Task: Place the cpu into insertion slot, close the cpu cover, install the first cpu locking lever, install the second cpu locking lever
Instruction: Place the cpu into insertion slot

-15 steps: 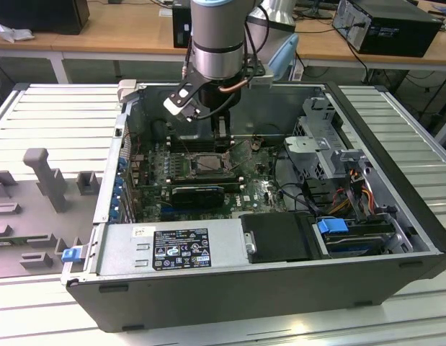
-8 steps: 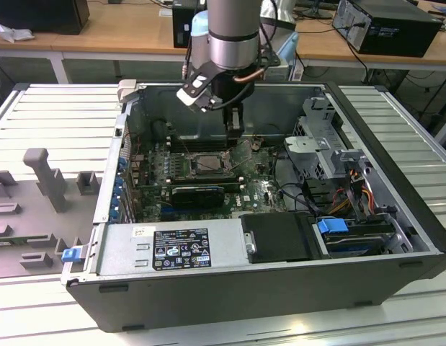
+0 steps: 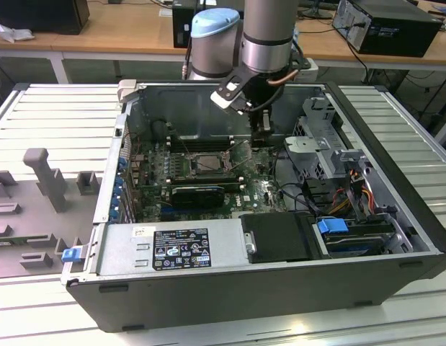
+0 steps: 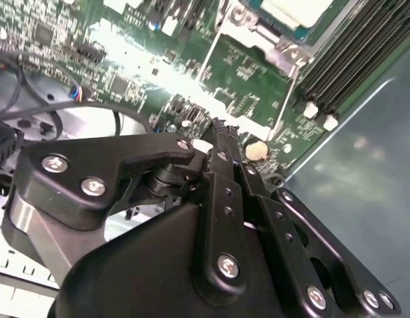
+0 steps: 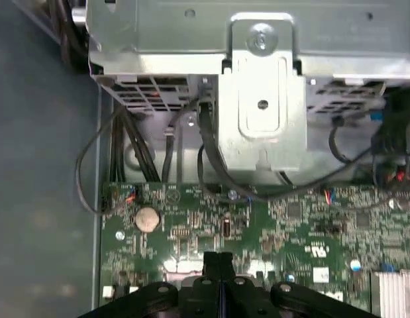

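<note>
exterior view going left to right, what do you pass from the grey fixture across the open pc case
grey upright peg → blue latch → insertion slot → end effector → silver drive bracket → orange cables

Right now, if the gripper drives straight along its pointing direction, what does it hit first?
Likely the green circuit board, near the round silver coin cell; the black gripper points at it, shut, nothing between, depth unclear.
</note>
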